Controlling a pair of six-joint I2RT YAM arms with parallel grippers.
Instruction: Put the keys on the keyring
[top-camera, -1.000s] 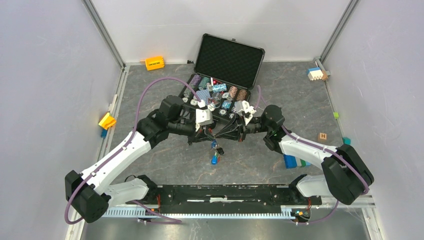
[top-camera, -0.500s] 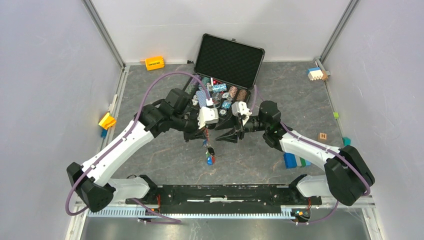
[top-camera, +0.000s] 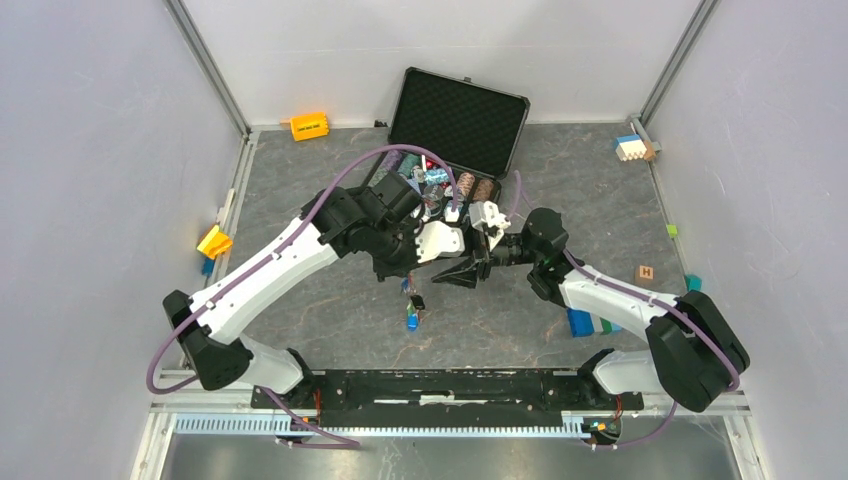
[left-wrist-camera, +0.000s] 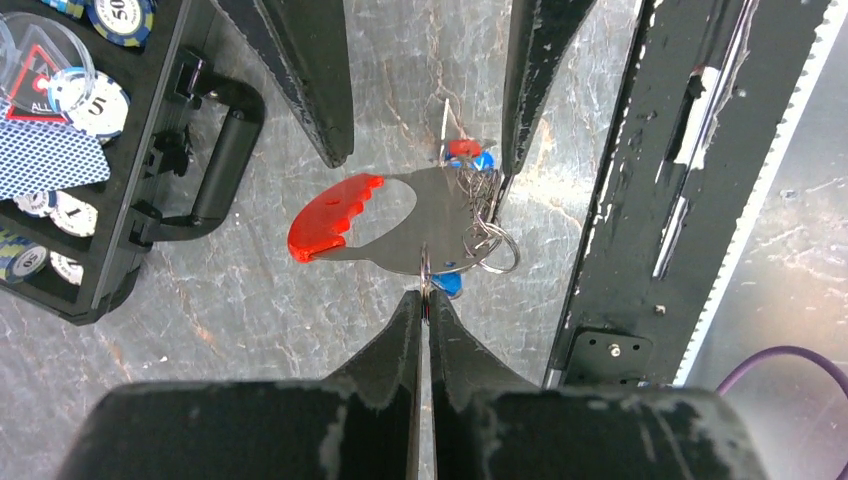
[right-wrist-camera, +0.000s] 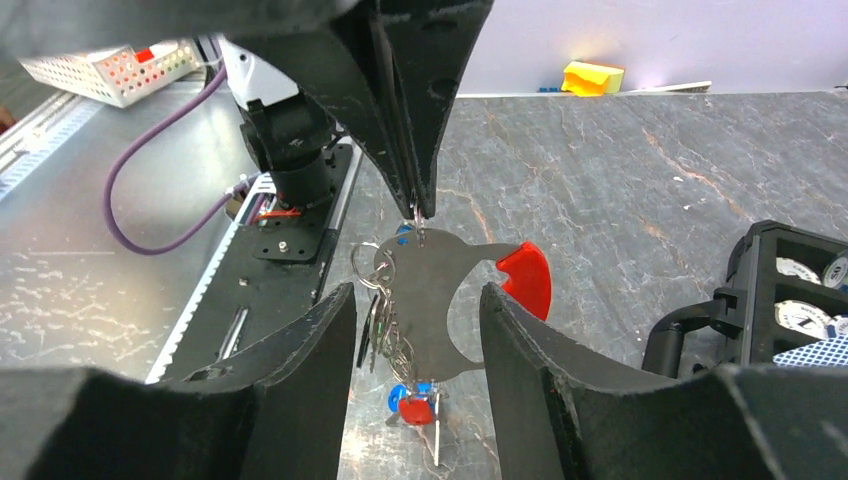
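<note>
The left gripper (left-wrist-camera: 425, 300) is pinched shut on the keyring (left-wrist-camera: 440, 215), which hangs above the table (top-camera: 330, 310), just near of the case (top-camera: 455, 120). The keys (right-wrist-camera: 415, 405) dangle beneath it. The right gripper (right-wrist-camera: 418, 292) stands partly open and holds nothing, with its fingertips just short of the keyring.

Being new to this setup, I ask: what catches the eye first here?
The left gripper pinches the keyring, whose red-tipped fob and coloured keys dangle at the centre. The right gripper, open, is just short of the fob; behind stands an open black case of poker chips.
</note>
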